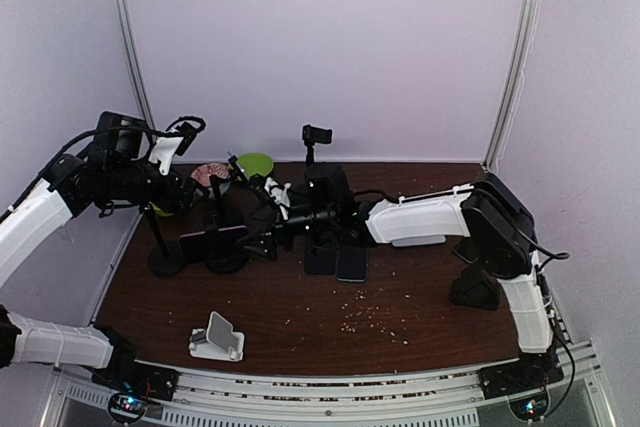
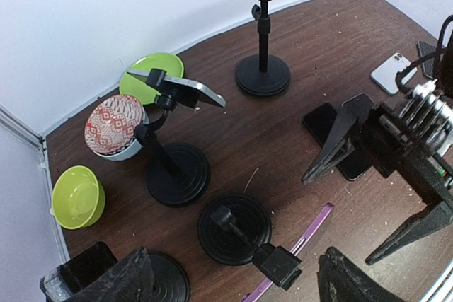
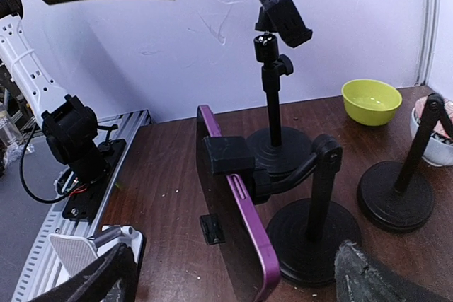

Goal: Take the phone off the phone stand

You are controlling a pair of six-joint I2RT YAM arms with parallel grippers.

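Note:
A phone in a purple case [image 3: 244, 245] stands on its long edge, held in the black clamp [image 3: 226, 155] of a bent-neck phone stand [image 3: 313, 228]. It shows in the left wrist view [image 2: 315, 230] and the top view [image 1: 212, 234]. My right gripper [image 3: 233, 259] is open, level with the phone, one finger on each side of it and not touching. In the top view my right gripper [image 1: 262, 232] is at the phone's right end. My left gripper [image 2: 237, 268] is open and empty, high above the stand base [image 2: 233, 228]; in the top view my left gripper [image 1: 185, 192] is at the left.
A second stand [image 2: 177, 173] holds another phone [image 2: 185, 88]. A tall empty stand [image 2: 262, 72] is at the back. Two green bowls [image 2: 76, 196] [image 2: 150, 72] and a patterned bowl [image 2: 115, 126] sit far left. Loose phones [image 1: 338, 259] lie mid-table. A white stand [image 1: 217, 337] is near the front edge.

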